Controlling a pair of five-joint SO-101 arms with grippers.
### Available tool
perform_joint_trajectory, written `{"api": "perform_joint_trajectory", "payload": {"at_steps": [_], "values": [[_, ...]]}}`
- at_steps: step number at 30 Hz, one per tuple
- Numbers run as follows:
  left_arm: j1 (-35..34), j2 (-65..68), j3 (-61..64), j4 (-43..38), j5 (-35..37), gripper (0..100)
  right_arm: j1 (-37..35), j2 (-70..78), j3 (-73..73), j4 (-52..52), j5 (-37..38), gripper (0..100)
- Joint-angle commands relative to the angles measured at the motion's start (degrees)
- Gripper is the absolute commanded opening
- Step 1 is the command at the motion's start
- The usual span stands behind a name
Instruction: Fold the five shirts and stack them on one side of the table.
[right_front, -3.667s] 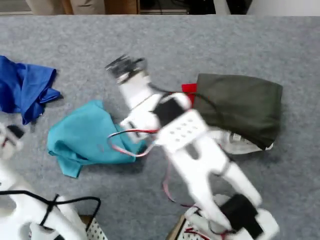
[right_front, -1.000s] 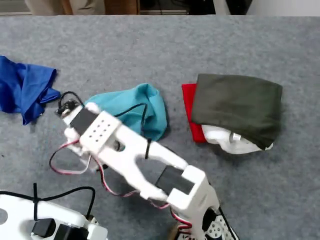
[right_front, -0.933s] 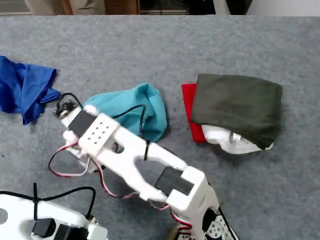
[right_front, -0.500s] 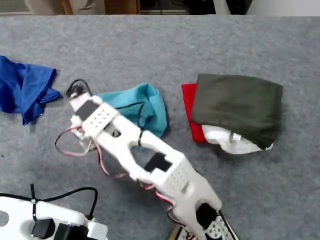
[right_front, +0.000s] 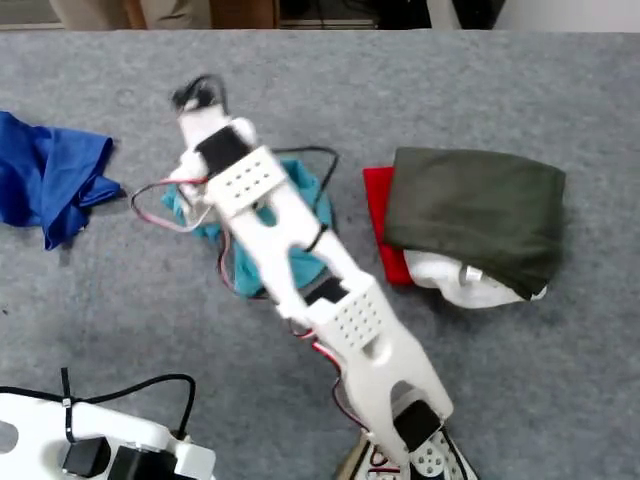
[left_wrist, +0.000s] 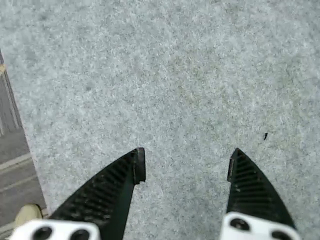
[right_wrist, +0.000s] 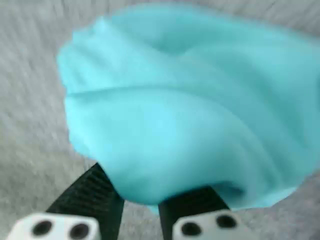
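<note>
Three shirts are judged done: an olive shirt (right_front: 470, 215) is stacked over a red shirt (right_front: 378, 215) and a white shirt (right_front: 465, 285) on the right of the desk (right_front: 450, 100). A teal shirt (right_wrist: 190, 115), mid-desk, is pinched by the right hand (right_wrist: 150, 192). A blue shirt (right_front: 50, 175) lies crumpled at the left edge. The left hand (left_wrist: 187, 155) is spread over bare desk. No writing can be read.

teal shirt (right_wrist: 190, 115) – soft matt cloth | table (right_front: 450, 90) – rough felt-like surf.

Robotics lab bench: grey felt-covered table (right_front: 500, 80), white arms (right_front: 345, 315) with exposed wiring (right_front: 160, 195)
</note>
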Motion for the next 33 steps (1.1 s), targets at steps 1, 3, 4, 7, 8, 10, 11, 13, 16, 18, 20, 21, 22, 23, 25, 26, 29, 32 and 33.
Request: {"api": "perform_joint_trajectory", "payload": {"at_steps": [1, 3, 4, 7, 8, 10, 11, 13, 16, 18, 20, 21, 22, 23, 25, 26, 29, 32, 33], "values": [[-0.7, -0.9, -0.6, -0.8, -2.9, 27, 3.9, -5.4, -4.7, 1.3, 1.8, 0.4], [-0.7, -0.9, -0.6, -0.8, -3.2, 27, 5.4, -8.2, -4.6, 1.3, 2.0, 0.4], [-0.7, -0.9, -0.6, -0.8, -3.2, 27, 6.0, -9.6, -4.6, 1.3, 2.1, 0.4], [-0.3, -0.9, -1.6, -0.4, -2.9, 27, 7.5, -14.2, -4.5, 1.3, 2.1, 0.4], [-0.1, -0.9, -2.1, -0.4, -2.7, 27, 8.0, -15.8, -4.5, 1.3, 2.1, 0.4], [1.7, -0.9, -3.2, -0.1, -2.1, 27, 8.3, -19.0, -4.5, 1.3, 2.1, 0.4], [2.9, -0.9, -3.8, 0.7, -0.8, 27, 8.3, -20.5, -4.5, 1.3, 2.1, 0.4], [6.3, -0.9, -5.8, 4.1, 1.4, 27, 8.0, -23.4, -4.5, 1.3, 2.9, 0.4], [13.7, -0.5, -10.3, 12.1, 5.1, 27, 6.8, -26.3, -4.5, 1.2, 3.0, 0.4], [19.8, -0.4, -14.5, 19.2, 8.4, 27, 5.7, -26.9, -4.9, 1.2, 2.6, 0.4], [26.9, -0.3, -20.0, 26.5, 11.7, 27, 4.3, -26.9, -5.1, 1.1, 2.6, 0.4], [30.8, -0.3, -22.9, 29.5, 13.5, 27, 3.6, -27.0, -5.1, 1.0, 2.5, 0.4], [34.7, -0.3, -25.8, 32.0, 15.6, 27, 3.0, -27.0, -5.1, 1.0, 2.5, 0.4], [38.8, -0.3, -28.3, 33.9, 17.6, 27, 2.7, -27.0, -5.1, 1.0, 2.5, 0.4], [46.3, -0.2, -32.4, 37.1, 20.8, 27, 2.7, -27.2, -5.1, 1.0, 2.5, 0.4], [50.2, -0.2, -34.0, 38.6, 22.2, 27, 2.9, -27.2, -5.1, 1.0, 2.5, 0.4], [60.8, -0.2, -35.7, 40.7, 26.9, 27, 3.6, -26.9, -4.9, 1.0, 2.5, 0.4], [68.4, -0.2, -34.4, 38.3, 30.4, 27, 4.9, -26.8, -4.7, 1.0, 2.5, 0.4], [70.4, -0.2, -33.9, 37.4, 30.4, 27, 5.5, -26.8, -4.9, 1.0, 2.5, 0.4]]}}
